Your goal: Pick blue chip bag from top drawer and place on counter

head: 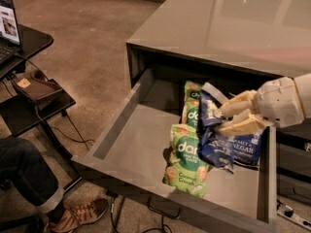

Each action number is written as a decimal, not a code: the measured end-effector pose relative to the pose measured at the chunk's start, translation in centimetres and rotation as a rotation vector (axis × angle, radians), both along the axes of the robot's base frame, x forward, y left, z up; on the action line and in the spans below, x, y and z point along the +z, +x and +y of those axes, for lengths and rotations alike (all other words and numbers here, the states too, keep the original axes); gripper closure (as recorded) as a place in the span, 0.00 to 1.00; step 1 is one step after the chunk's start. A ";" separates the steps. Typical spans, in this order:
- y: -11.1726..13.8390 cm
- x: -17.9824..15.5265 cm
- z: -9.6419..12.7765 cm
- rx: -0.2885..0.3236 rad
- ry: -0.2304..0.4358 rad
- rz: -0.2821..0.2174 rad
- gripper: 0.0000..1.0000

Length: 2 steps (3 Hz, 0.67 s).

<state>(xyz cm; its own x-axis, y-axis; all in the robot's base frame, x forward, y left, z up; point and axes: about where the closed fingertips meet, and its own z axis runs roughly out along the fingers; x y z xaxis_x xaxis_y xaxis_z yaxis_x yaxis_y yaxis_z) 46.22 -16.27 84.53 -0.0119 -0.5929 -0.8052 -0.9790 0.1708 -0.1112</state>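
Note:
The top drawer (141, 140) stands pulled out under the glossy grey counter (233, 23), its loop handle (165, 212) at the front. My gripper (227, 119) reaches in from the right and is shut on the upper part of a dark blue chip bag (213, 147). The bag hangs crumpled from the fingers, partly over the green bags. More blue bag with white lettering (248, 152) lies flat beneath it at the drawer's right side. I cannot tell whether that is a second bag.
Three green "dang" bags (186, 161) (192, 108) lie in the drawer left of the blue bag. Darker narrow drawers (291, 178) are at the right. A black side table (24, 106) with a laptop (7, 28) and a person's leg (29, 178) are at the left.

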 end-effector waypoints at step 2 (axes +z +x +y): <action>-2.7 2.3 5.3 0.184 0.074 -0.040 1.00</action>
